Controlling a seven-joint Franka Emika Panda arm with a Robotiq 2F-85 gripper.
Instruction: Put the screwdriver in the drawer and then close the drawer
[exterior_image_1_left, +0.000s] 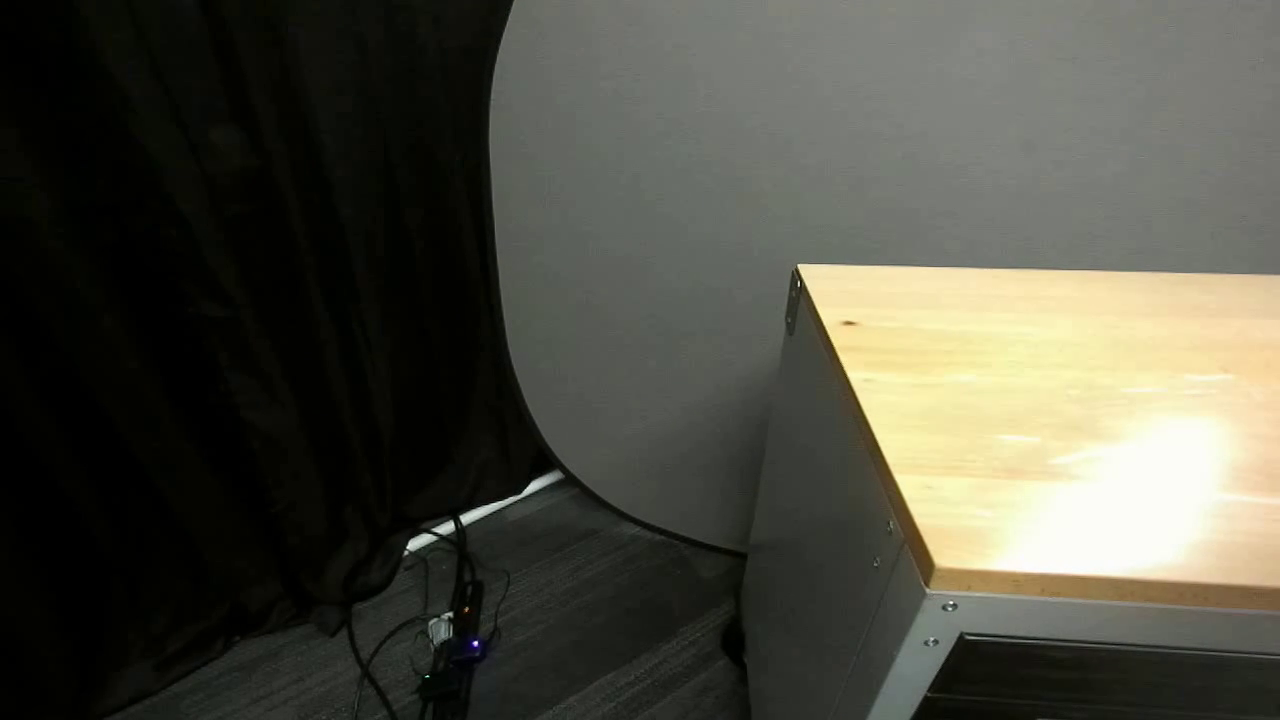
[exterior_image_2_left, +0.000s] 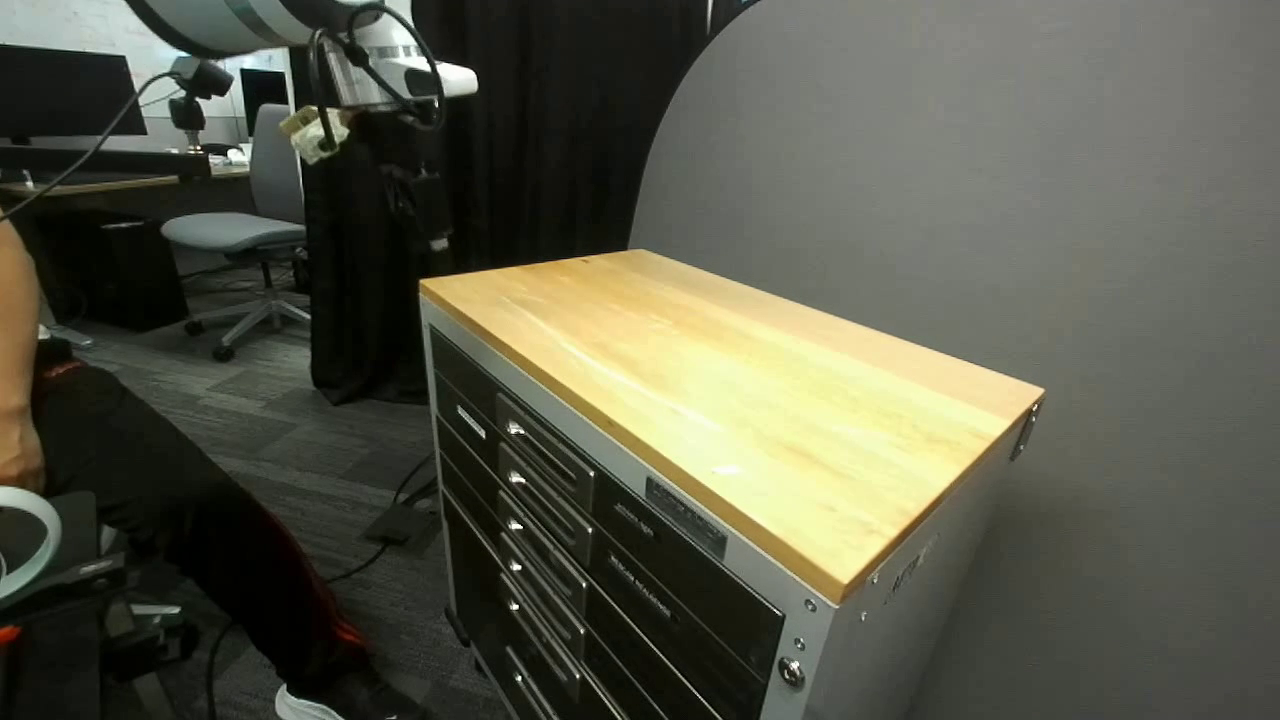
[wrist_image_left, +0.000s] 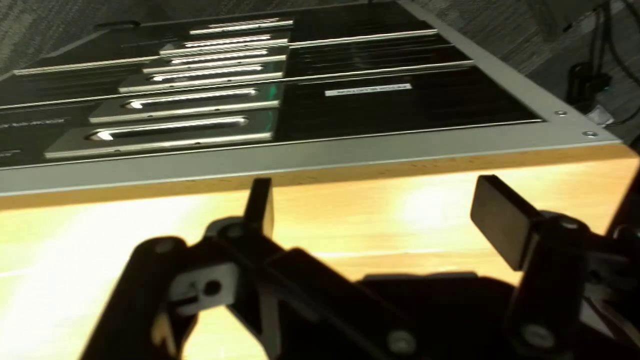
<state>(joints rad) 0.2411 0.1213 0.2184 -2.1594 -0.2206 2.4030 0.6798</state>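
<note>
1. Drawers (wrist_image_left: 410, 107), black-fronted and stacked, fill the grey metal cabinet (exterior_image_2_left: 930, 620) beneath its light wooden top (exterior_image_2_left: 760, 370); which one is meant can't be told. Upper fronts look flush with the cabinet, so I judge those pushed in; lower ones, some pale-edged, are harder to read.
2. Robotiq gripper (wrist_image_left: 375, 205) hangs above the wooden top near the front edge, its fingers (wrist_image_left: 500, 220) spread wide with nothing between them; probably held there to stay clear of the wood within reach of the drawer fronts.
3. Slotted pulls (wrist_image_left: 190, 136) form a column midway along the face, presumably so each drawer slides without skewing.
4. Long axis: each drawer front runs sideways, parallel to the top's front edge, and its slot follows the same line. The fronts (exterior_image_2_left: 715, 595) point outward, towards lower left in an exterior view; closing means pushing the opposite way.
5. Screwdriver: seen in no view, and plainly not between the fingers, so I can't give its place or which way it points.
</note>
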